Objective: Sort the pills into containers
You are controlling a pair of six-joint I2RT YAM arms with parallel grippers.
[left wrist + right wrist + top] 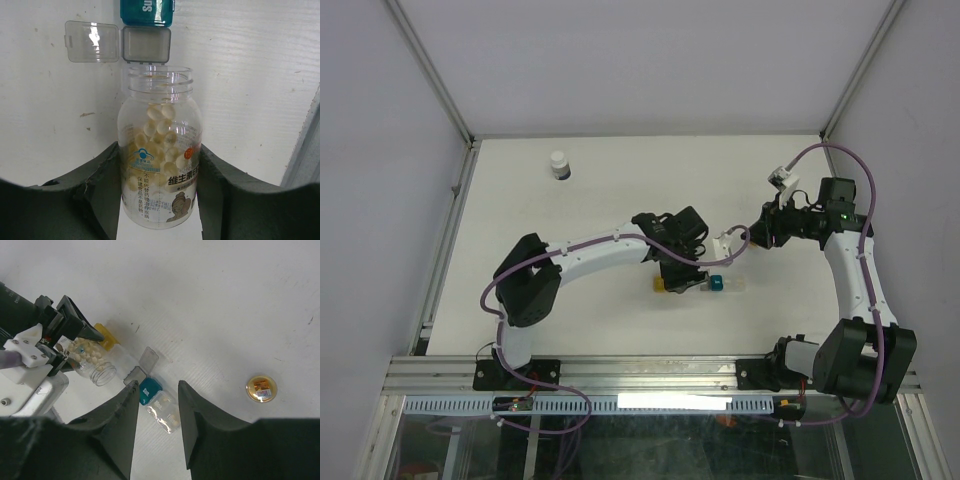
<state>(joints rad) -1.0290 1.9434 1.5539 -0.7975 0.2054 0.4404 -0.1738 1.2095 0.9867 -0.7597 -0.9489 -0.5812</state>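
Left end effector [159, 172]: clamped on uncapped pill bottle [160, 210], mouth at open clear compartment [146, 44] beside teal compartment [147, 12], top centre of frame. Right end effector [157, 390]: spread, empty. Advised: tilt slowly, metering pills [161, 131].

A matte white table [610, 190], marked with a few faint specks and scratches, lies flat beneath and beyond the left hand [159, 147] and the right hand [157, 383]. Plain pale grey walls [640, 60] close it in ahead of the hands and to either side, with slim metal posts [432, 72] running up the far corners. Behind the hands a silver rail [650, 372] edges the table, and the light is soft and even, with only faint shadows.
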